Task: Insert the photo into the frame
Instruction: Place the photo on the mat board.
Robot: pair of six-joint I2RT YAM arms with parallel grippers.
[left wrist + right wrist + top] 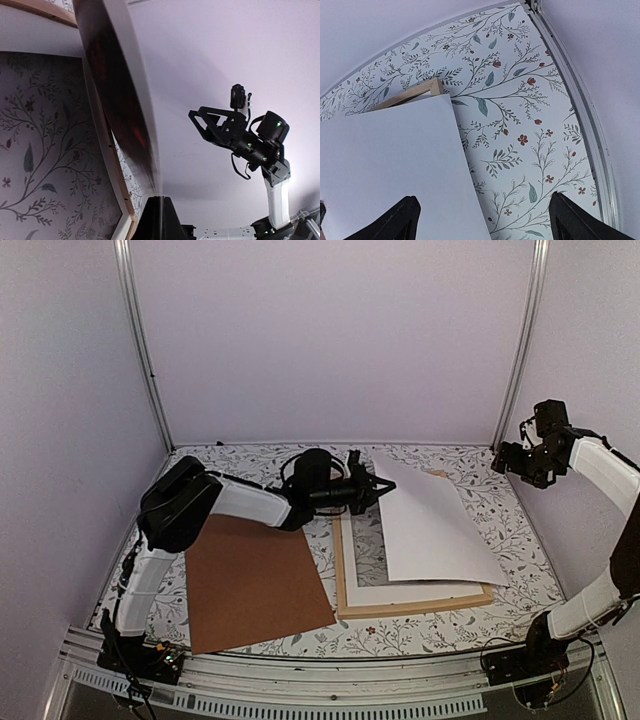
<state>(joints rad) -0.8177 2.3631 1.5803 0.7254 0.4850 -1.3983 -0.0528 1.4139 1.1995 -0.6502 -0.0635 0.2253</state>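
The left gripper point(375, 488) has its jaws closed on the photo point(440, 525) at its 10 o'clock edge, white back up, slanting over the frame point(410, 606). The photo looks thin, light and easily creased, so an edge hold suits it. The right gripper point(508, 462) hangs at 2 o'clock, jaws apart.

The left fingers point(157, 220) poke up from the bottom and pinch the photo point(117, 100) by its end. The photo stands on its edge and leans up and away from the fingers. Its dark red-brown side faces left (the white back faces right). Left of the fingers runs a thin wood strip of the frame point(40, 11), with a white border point(35, 37) just inside it. Further left is the bench point(45, 150), with leaves and twigs drawn on it. Far off to the right of the fingers, the right arm point(270, 132) is up in the air.
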